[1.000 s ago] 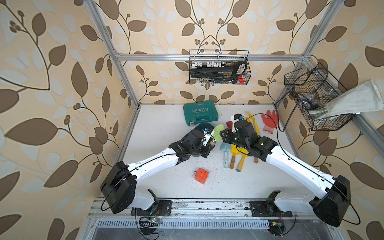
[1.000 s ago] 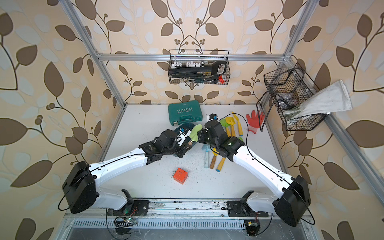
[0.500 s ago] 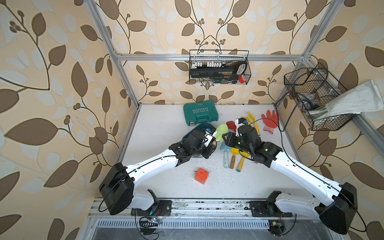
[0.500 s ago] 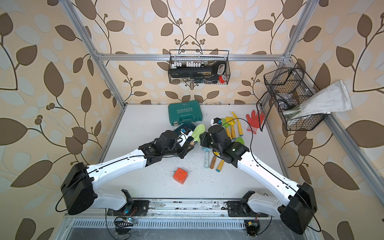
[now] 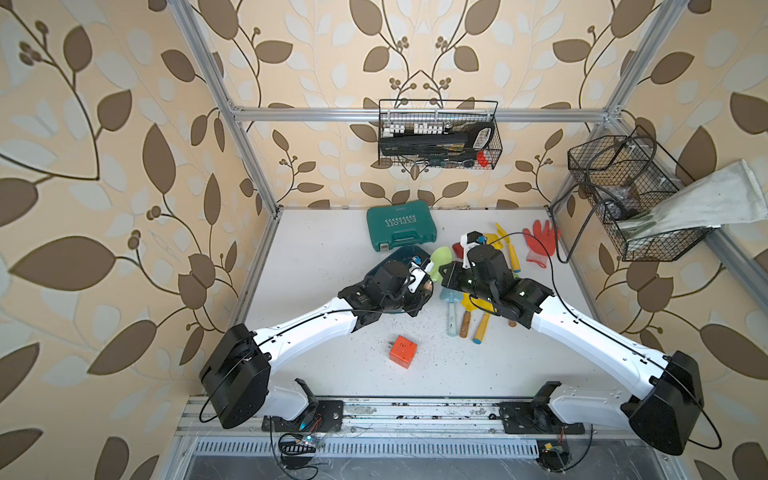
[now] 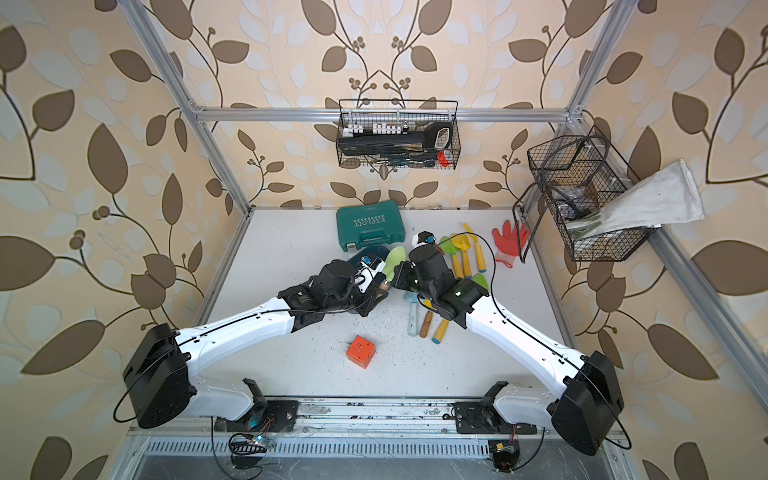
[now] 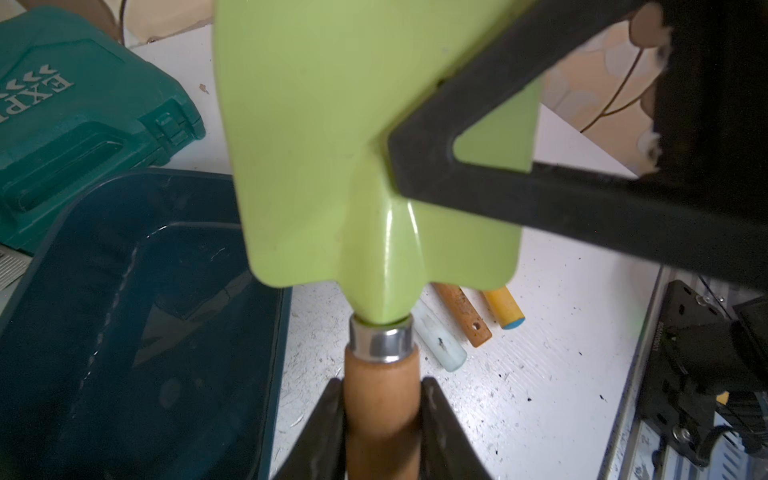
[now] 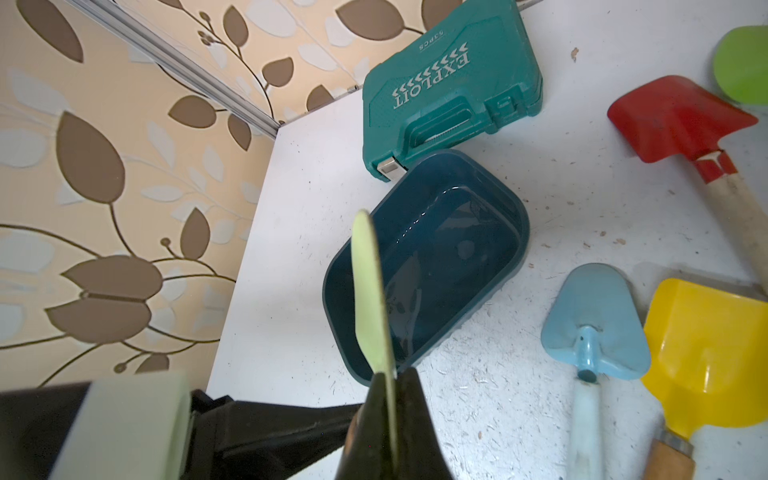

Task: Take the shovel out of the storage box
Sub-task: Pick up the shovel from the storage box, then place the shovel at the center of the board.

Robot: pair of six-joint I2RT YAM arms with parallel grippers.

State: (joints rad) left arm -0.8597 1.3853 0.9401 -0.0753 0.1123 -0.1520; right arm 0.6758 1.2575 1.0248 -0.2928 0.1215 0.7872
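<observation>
Box [image 8: 457,249]: empty, upright, against a green case [image 8: 449,91]; bare bench [image 8: 291,249] to its left, loose shovels [image 8: 594,328] lying to its right.
Shovel [image 7: 353,124]: outside the box, held in the air just right of it.
Left gripper [image 7: 381,386]: jaws pressed on the wooden handle.
Right gripper [image 8: 390,378]: jaws pinched tight on the blade edge.

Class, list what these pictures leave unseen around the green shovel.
- green shovel: blade tip and handle end, cut off by left wrist view's edges.
- storage box: mostly hidden under the left arm in both top views.
- left gripper: gripping or just flanking the handle, unclear.
</observation>
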